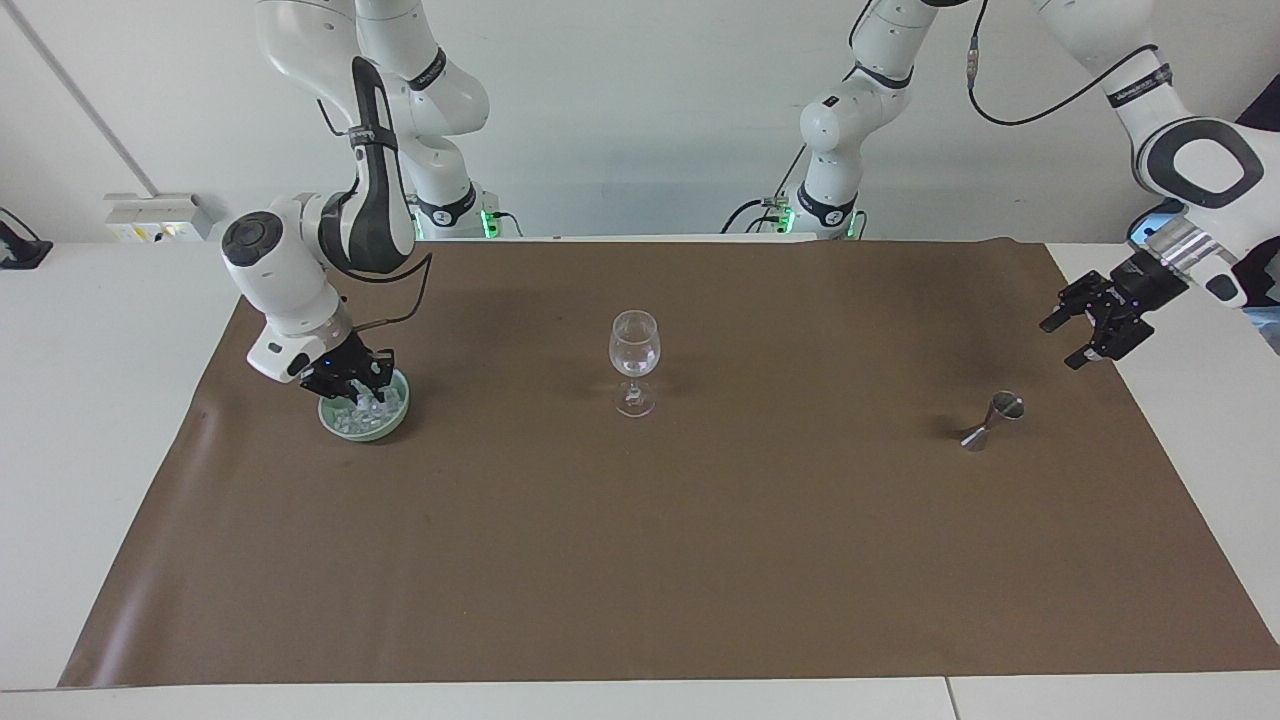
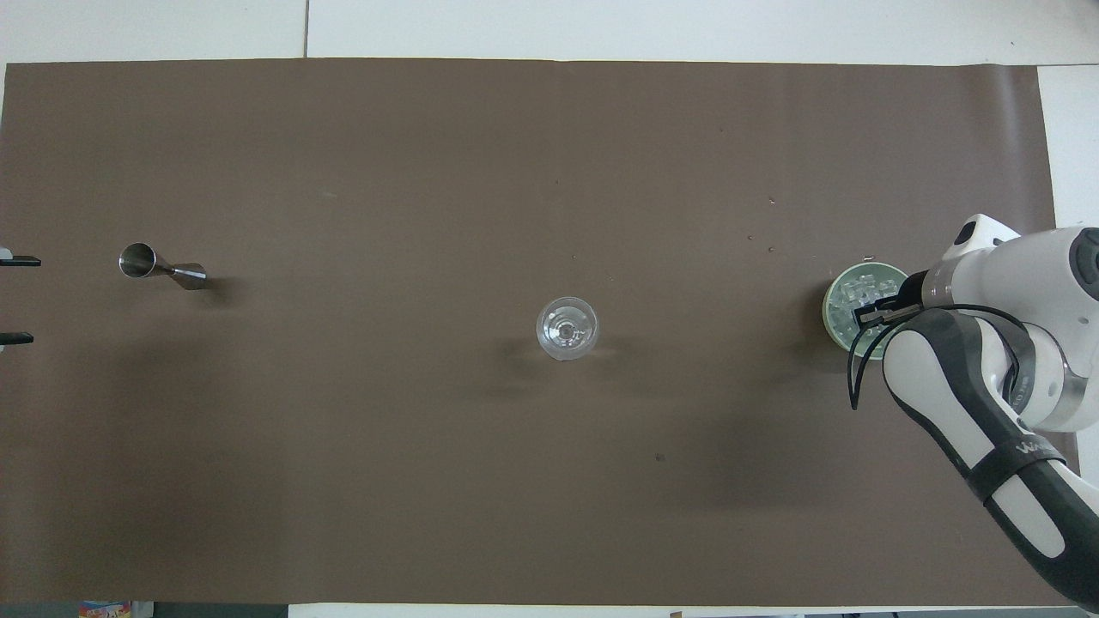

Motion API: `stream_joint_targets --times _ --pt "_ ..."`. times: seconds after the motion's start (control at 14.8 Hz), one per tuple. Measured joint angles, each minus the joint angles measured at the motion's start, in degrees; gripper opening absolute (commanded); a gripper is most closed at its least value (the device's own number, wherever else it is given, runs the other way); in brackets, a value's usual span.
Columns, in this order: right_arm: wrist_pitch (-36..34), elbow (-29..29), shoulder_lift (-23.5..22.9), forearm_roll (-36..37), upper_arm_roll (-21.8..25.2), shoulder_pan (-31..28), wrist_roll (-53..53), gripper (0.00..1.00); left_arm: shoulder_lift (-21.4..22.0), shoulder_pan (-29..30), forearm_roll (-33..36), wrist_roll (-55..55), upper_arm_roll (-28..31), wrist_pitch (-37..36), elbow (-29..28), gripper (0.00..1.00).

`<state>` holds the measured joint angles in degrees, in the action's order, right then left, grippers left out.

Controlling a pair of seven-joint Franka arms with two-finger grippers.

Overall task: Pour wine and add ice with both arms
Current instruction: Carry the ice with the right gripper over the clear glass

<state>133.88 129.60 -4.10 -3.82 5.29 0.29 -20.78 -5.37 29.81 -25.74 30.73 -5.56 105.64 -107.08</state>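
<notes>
The right gripper [image 1: 355,385] is lowered into the green bowl [image 1: 364,422] at the left of the facing view, just below mid-height. Its fingers are closing among the ice [image 1: 367,408], the heap of small clear cubes that fills the bowl. Whether a cube is pinched between the fingertips cannot be told. In the overhead view the same bowl [image 2: 837,305] sits at the right edge of the frame, with the ice [image 2: 863,289] showing in its upper half and the right gripper [image 2: 869,316] covering its lower half.

The left gripper [image 1: 1092,325] hangs in the air at the right edge of the facing view, over the edge of the brown mat [image 1: 640,560] at the left arm's end of the table. Its fingers are spread wide and grasp nothing. In the overhead view only two dark fingertips [image 2: 19,261] show at the left edge of the frame, well apart from each other.

A small metal measuring cup [image 1: 990,418] stands on the mat below and to the left of the left gripper in the facing view, apart from it. In the overhead view the measuring cup [image 2: 159,266] stands upright at the left.

A wine glass [image 1: 634,362] stands upright at the centre of the mat, well apart from both grippers. In the overhead view the wine glass [image 2: 567,328] is at the frame's centre.
</notes>
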Motion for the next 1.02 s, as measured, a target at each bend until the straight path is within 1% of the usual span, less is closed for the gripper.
stream_joint_targets --times 0.14,0.41,0.54,0.68,0.81,1.02 --pt "0.0 0.0 0.0 0.0 0.0 0.0 0.0 0.16 0.7 -4.3 7.6 0.0 -0.2 -0.1 3.1 1.0" --pt "0.0 0.0 0.0 0.0 0.0 0.0 0.0 0.16 2.4 -14.7 15.4 0.2 -0.6 -0.1 6.3 1.0" --pt "-0.1 -0.1 0.0 0.0 0.0 0.0 0.0 0.16 3.3 -18.5 19.5 -0.5 -0.7 -0.1 7.4 1.0" --pt "-1.1 -0.5 0.0 0.0 0.0 0.0 0.0 0.16 4.2 -21.9 23.4 -3.5 -0.7 -0.1 8.9 1.0" --pt "-3.2 -2.0 0.0 0.0 0.0 0.0 0.0 0.16 4.7 -23.9 25.1 -6.4 -0.7 -1.4 11.3 1.0" --pt "-4.1 -3.2 0.0 0.0 0.0 0.0 0.0 0.16 5.2 -25.8 25.7 -11.3 -0.3 -5.7 15.5 1.0"
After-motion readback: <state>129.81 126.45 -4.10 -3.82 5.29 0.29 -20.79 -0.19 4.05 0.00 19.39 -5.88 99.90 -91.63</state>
